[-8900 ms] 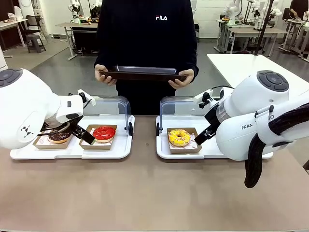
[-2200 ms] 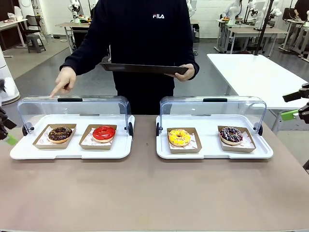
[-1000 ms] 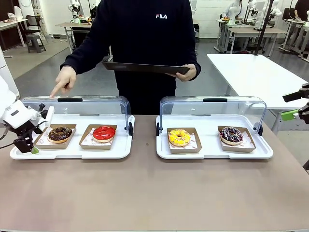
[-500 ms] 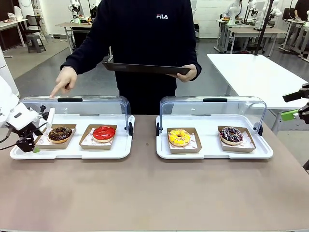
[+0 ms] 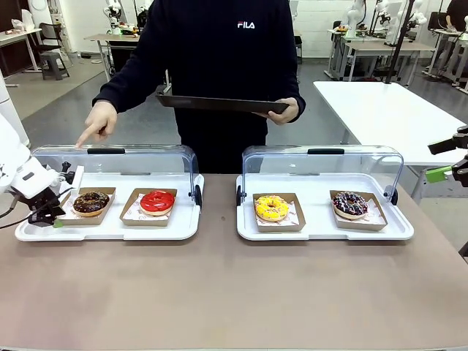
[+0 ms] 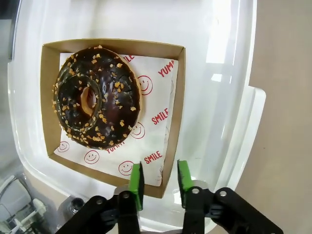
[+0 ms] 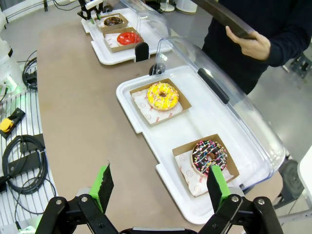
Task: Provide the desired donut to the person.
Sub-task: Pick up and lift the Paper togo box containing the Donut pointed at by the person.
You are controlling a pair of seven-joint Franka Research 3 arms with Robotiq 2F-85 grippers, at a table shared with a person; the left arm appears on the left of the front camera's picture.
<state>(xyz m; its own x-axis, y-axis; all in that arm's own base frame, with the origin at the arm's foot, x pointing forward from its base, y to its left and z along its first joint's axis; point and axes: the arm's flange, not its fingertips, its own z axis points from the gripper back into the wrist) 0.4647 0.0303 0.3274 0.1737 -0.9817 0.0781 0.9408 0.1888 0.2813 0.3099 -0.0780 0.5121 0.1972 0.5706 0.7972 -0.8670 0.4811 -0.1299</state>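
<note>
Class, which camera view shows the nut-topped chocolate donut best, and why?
Left wrist view: the chocolate donut is close, seen from above in its box. Front view shows it small and side-on; right wrist view, tiny and far.

Person [image 5: 219, 66] cropped above chest; right pincer [image 5: 443, 159] partly off-frame.

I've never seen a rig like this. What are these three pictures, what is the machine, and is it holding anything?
Two white robot arms share a table with a person. One picture looks across the table from between the arms; the other two come from a camera on each wrist. Two white lidded trays hold boxed donuts. The left gripper is closing on the wall of the cardboard box under the chocolate donut, which the person's hand points toward. The right gripper is open and holds nothing. The person's other hand holds a dark tray.
</note>
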